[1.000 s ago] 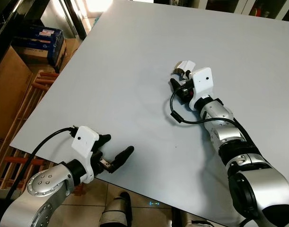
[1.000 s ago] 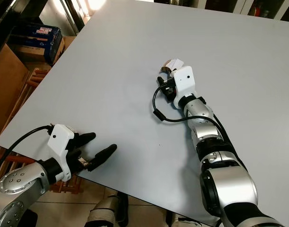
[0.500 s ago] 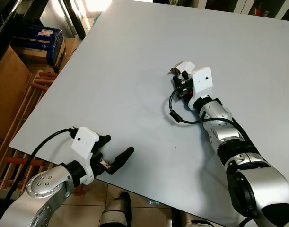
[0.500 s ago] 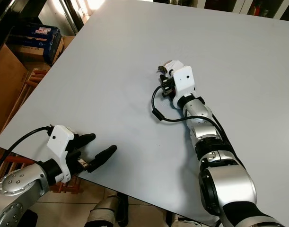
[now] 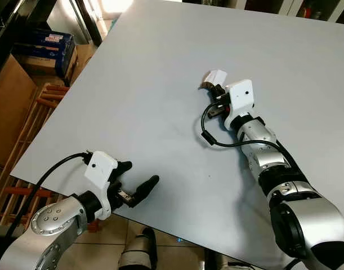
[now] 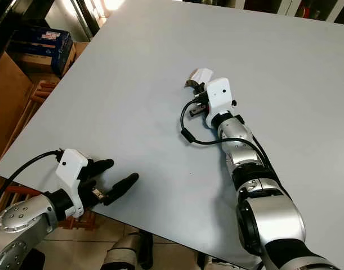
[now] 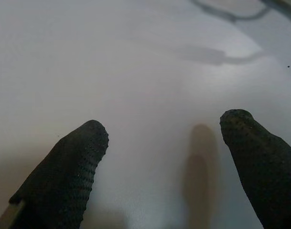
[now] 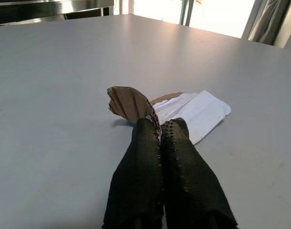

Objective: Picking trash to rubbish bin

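A crumpled piece of trash [image 5: 215, 77], white paper with a brown folded part [image 8: 131, 102], is near the middle of the big grey table [image 5: 160, 67]. My right gripper [image 5: 214, 90] is shut on its brown edge, with both fingers [image 8: 150, 157] pressed together and the paper sticking out past the tips. My left gripper [image 5: 137, 179] hovers open over the table's near left edge, its two fingers [image 7: 69, 167] spread wide with nothing between them.
Cardboard boxes [image 5: 8, 101] and a blue crate [image 5: 48, 48] stand on the floor left of the table, with orange wooden frames [image 5: 42, 101] beside them. The table's near edge [image 5: 177, 233] runs just in front of my body.
The right gripper has closed on the trash, and the white paper now sticks out past the fingertips. The left arm has not moved.
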Motion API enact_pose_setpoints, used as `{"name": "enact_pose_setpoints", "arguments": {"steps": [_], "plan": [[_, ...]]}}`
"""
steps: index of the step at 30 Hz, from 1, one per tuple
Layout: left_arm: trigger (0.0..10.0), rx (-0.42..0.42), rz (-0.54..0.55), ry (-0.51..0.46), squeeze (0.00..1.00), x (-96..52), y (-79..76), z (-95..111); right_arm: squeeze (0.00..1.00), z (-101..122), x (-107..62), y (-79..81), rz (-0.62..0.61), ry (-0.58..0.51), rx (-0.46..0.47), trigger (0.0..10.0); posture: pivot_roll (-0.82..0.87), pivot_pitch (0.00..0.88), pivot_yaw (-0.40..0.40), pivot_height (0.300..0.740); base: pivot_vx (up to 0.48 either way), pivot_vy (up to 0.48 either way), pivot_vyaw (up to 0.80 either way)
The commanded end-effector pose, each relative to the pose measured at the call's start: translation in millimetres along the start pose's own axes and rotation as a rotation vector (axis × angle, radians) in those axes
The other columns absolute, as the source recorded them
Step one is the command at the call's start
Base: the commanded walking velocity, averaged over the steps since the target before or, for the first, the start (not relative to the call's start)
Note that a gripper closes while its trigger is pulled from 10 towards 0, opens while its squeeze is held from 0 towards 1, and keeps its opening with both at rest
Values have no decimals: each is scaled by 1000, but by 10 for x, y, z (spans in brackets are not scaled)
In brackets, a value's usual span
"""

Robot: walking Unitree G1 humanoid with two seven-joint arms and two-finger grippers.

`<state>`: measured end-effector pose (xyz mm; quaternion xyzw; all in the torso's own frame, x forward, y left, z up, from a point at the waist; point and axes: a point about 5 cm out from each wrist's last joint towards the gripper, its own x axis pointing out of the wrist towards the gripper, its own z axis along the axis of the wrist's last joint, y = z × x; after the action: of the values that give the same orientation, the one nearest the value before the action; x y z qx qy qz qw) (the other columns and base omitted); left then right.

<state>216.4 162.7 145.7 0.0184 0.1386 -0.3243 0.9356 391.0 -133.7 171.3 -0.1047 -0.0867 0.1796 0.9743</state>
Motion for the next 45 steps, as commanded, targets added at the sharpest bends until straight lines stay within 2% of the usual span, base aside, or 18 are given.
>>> {"name": "enact_pose_setpoints", "arguments": {"steps": [1,14,18,31,33,38,39,44,45], "plan": [[10000,1,11,19,0,-47,7,-21,0,-266,-106,68,3,118,18,0,314,326,95,740,0,0,0],[10000,7,9,14,0,4,31,-16,0,-138,-96,-84,-91,48,-65,0,297,304,95,740,0,0,0],[10000,9,-3,2,0,104,52,-12,0,27,-80,-212,-147,-36,-110,0,252,275,88,740,0,0,0],[10000,27,-23,-48,0,351,62,49,0,276,-158,-398,-223,-184,-175,0,171,205,84,740,0,0,0],[10000,33,-29,-78,0,438,62,108,0,354,-243,-407,-250,-239,-176,0,140,180,81,740,0,0,0],[10000,36,-35,-110,0,507,55,163,0,396,-366,-373,-279,-272,-178,0,109,154,76,740,0,0,0],[10000,34,-41,-129,0,549,45,191,0,429,-455,-355,-294,-288,-184,0,88,138,71,740,0,0,0],[10000,32,-51,-150,0,611,25,209,0,467,-614,-360,-342,-289,-173,0,66,117,61,740,0,0,0],[10000,31,-50,-166,0,641,15,226,0,452,-718,-366,-387,-271,-144,0,54,104,49,740,0,0,0]]}}
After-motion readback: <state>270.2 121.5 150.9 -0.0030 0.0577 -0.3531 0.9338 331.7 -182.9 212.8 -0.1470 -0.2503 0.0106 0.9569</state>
